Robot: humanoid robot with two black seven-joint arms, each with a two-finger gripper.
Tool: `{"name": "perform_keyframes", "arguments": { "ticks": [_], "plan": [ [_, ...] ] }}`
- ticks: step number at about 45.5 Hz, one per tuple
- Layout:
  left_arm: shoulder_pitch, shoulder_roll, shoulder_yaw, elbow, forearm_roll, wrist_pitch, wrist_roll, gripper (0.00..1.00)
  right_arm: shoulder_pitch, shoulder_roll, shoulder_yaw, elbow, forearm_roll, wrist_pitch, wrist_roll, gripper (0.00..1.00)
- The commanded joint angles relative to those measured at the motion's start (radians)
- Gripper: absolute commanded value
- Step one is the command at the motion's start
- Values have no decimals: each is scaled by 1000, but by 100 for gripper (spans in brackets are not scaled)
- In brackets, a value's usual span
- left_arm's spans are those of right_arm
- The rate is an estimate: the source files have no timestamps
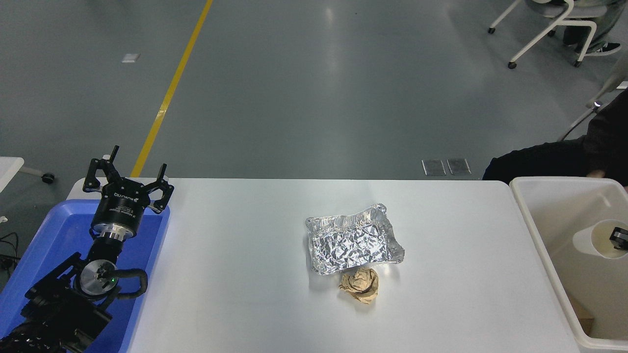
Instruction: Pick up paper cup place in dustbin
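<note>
Paper cup (596, 239), small, white and tapered, shows its cream inside and rolled rim to the camera in the head view, sitting inside the dustbin (532, 230) near the picture's right edge, though whether it rests on the bin's floor or hangs above it cannot be told. A small black part of the right gripper (619, 238) pokes in from the right edge at the cup's rim; so little of it shows that its jaw state cannot be told, nor whether it touches the cup. The dustbin is a large off-white plastic box with a thick rounded rim, smooth-walled, cut off by the right and bottom edges; a brownish scrap lies in its near corner, hard to make out. On the smooth white table (235, 274) a crumpled foil tray (353, 240) lies near the middle, silvery and wrinkled with a bent rim, and a crumpled brown paper ball (360, 286) sits just beside its near edge, possibly touching. At the lower left the left gripper (128, 172) stands parked over the far end of a glossy blue plastic tray (54, 235), its black fingers spread wide and holding nothing, a metal collar behind them. At the top right a dark sleeve (539, 162) of a person reaches behind the bin, mostly cut off.
</note>
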Motion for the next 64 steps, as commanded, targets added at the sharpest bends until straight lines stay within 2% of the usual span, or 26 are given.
{"name": "perform_keyframes", "arguments": {
  "ticks": [1, 12, 17, 23, 29, 34, 38, 44, 48, 54, 64],
  "plan": [
    [0, 0, 0, 0, 0, 0, 0, 100, -29, 21, 37, -17, 12, -25, -22, 100],
    [-2, 0, 1, 0, 1, 0, 2, 100, 1, 10, 20, 10, 9, -11, -20, 100],
    [-2, 0, 1, 0, 1, 0, 3, 100, 125, -31, -42, 114, -8, -6, -20, 100],
    [-2, 0, 1, -2, 3, -2, 5, 100, 436, -137, -280, 366, -31, 58, -20, 100],
    [-2, 0, 1, -2, 1, -2, 5, 100, 831, -148, -542, 633, -30, 184, -20, 100],
    [-2, 0, 1, -2, 1, -2, 5, 100, 1102, -119, -656, 861, -23, 303, -22, 100],
    [-2, 0, 1, 0, 1, -2, 5, 100, 1260, -35, -693, 1021, 12, 377, -25, 100],
    [0, 0, 1, 0, 0, 0, 2, 100, 1423, 114, -738, 1137, 213, 442, -25, 100],
    [2, 0, 1, 0, 0, 1, 2, 100, 1517, 220, -736, 1197, 285, 468, -23, 100],
    [2, 0, 0, 0, 0, 1, 0, 100, 1607, 393, -704, 1217, 389, 475, -22, 100],
    [2, 0, 0, 0, 0, 1, 0, 100, 1640, 614, -638, 1201, 535, 495, -22, 100]
  ]
}}
